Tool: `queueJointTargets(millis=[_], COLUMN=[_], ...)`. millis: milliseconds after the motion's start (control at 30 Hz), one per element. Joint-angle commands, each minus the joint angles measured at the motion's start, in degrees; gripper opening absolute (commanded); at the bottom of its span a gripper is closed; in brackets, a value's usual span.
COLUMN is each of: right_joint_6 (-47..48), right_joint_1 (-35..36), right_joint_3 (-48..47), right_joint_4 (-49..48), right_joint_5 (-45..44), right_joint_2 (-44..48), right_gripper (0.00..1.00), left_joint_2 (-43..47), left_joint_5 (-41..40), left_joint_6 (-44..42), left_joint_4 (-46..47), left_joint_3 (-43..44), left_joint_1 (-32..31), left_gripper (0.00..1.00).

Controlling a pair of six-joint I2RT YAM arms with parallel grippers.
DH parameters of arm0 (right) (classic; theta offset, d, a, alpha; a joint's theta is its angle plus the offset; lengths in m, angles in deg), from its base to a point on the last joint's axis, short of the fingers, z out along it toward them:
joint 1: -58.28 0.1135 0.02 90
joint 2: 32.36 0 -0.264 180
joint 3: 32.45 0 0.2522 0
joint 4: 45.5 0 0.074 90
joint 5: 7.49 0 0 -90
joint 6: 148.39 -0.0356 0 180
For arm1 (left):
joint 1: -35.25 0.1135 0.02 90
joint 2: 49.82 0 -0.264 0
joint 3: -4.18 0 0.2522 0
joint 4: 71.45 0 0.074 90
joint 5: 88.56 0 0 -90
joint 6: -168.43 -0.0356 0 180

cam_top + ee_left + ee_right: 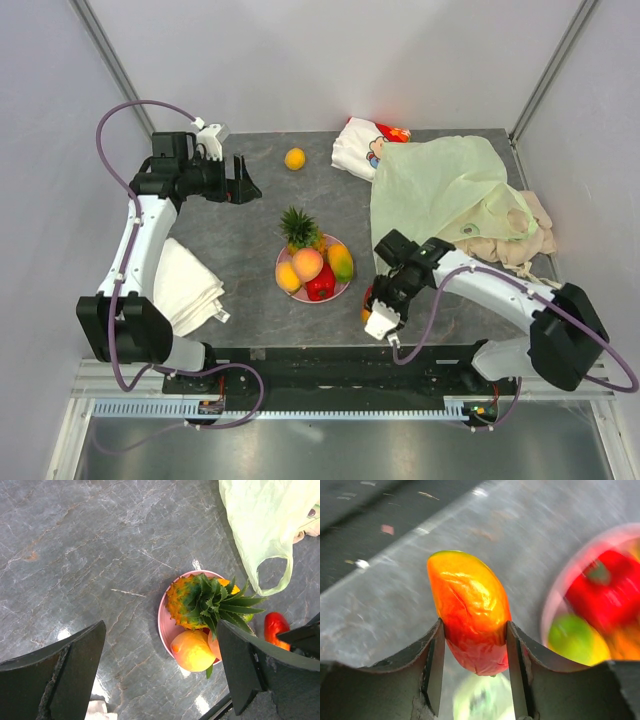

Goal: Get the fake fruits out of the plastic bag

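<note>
My right gripper [371, 304] is shut on a yellow-red mango [470, 605], held just right of the pink plate [345, 291], near the table's front edge. The plate holds a pineapple [297, 228], a peach [307, 262], a red pepper-like piece [320, 284], a green-yellow mango [340, 261] and a yellow-orange fruit [287, 276]. An orange [295, 158] lies alone at the back. The pale-green plastic bag [440, 185] lies flat at the back right. My left gripper [243, 181] is open and empty, high over the back left. In the left wrist view the pineapple [192, 600] shows below.
A white-and-red cartoon pouch [362, 142] lies behind the bag. A beige cloth [522, 238] lies under the bag's right side. A folded white towel [188, 286] lies at the front left. The bag's handle loop [272, 572] lies near the plate.
</note>
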Motion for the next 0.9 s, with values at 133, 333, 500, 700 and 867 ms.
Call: queueJointTargets(millis=[133,333,500,700,867], right_joint_6=[-49.7,-93.0,-113.2,-132.2,-139.4], right_joint_1=[-10.8,-20.0,-21.7,-23.0,-25.8], right_joint_3=[-28.8,-39.0,-37.9,-33.6,-31.4], right_joint_4=[-2.1,-3.8,-5.9,-18.8,-18.2], right_joint_5=[12.0,27.0,34.7,36.2,31.0], right_joint_2=[-10.3,-23.4,-29.6,-30.6,-31.5], right_gripper=[0.29,0.27,0.22,0.22,0.24], left_joint_2=[1.6,0.9,-0.9,-1.6,-0.8], left_joint_5=[1.8,2.1,2.4,2.3,1.6], left_joint_6=[-0.8,-0.6,-0.3,-0.5,-0.8], left_joint_4=[1.7,1.7,1.5,1.3,0.6], left_joint_3=[1.8,1.4,2.3,1.7,0.4], left_joint_1=[0.3,0.3,0.3,0.3,1.7], left_gripper=[0.99,0.99,0.99,0.99,0.99])
